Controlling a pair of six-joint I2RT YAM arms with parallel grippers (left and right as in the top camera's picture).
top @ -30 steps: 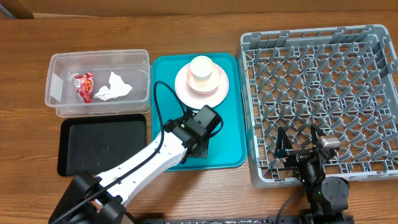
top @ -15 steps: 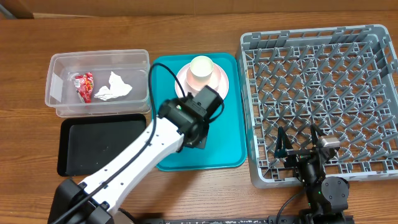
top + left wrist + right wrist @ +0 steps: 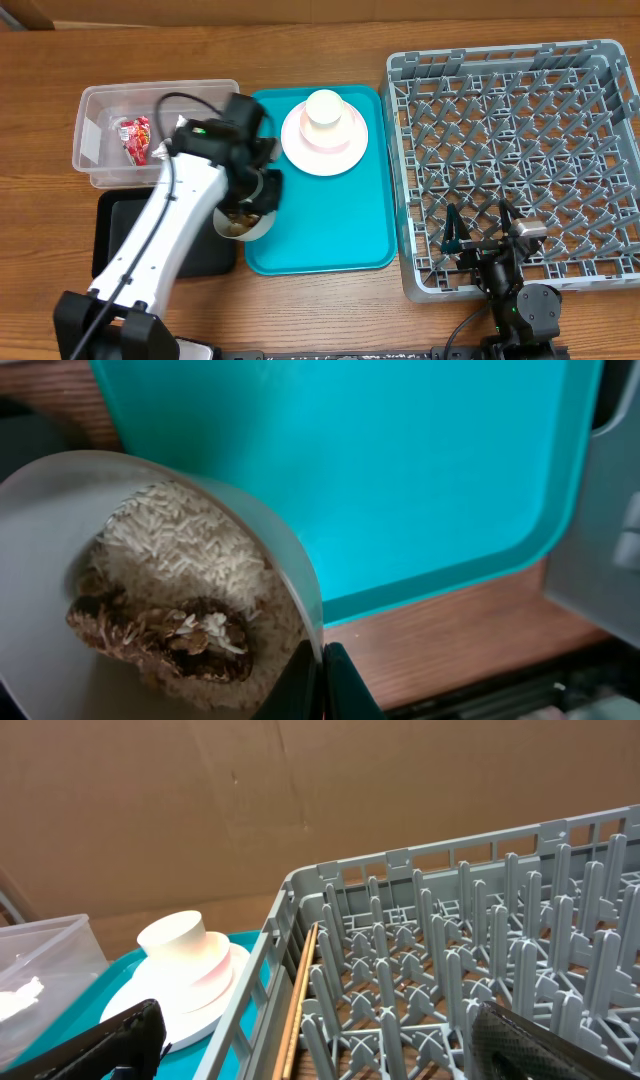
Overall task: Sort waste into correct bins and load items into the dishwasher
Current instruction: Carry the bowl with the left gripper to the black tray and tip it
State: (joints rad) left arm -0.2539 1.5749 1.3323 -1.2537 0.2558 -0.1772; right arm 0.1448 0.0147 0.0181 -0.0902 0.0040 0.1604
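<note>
- Overhead, at the teal tray's (image 3: 330, 235) left edge: the left gripper (image 3: 266, 193) has swung over from the tray's near middle. It is clenched on the rim of a bowl (image 3: 240, 222), which now hangs across the gap between the teal tray and the black tray's (image 3: 130, 240) right edge.
- The wrapper (image 3: 135, 138) lies in the tub (image 3: 100, 105) as before, with a scrap of napkin (image 3: 160, 152) showing beside the arm. The plate (image 3: 325, 140) and the upturned cup (image 3: 325, 108) have not moved from the teal tray's far edge. The rack (image 3: 520, 150) holds no dishes.
- The right gripper (image 3: 484, 232) has not stirred at the rack's near-left corner, its jaws spread wide and holding nothing.
- From the left wrist: the gripper (image 3: 320, 678) pinches the bowl's (image 3: 50, 510) wall. The bowl is tipped, with rice (image 3: 180, 545) and a brown lump (image 3: 165, 632) still inside.
- From the right wrist: the gripper (image 3: 315, 1025) is released. Plate (image 3: 150, 1005), cup (image 3: 183, 942) and rack (image 3: 450, 970) lie ahead.
- I judge the food is about to be emptied into the black tray, and only then can the bowl go to the rack.
</note>
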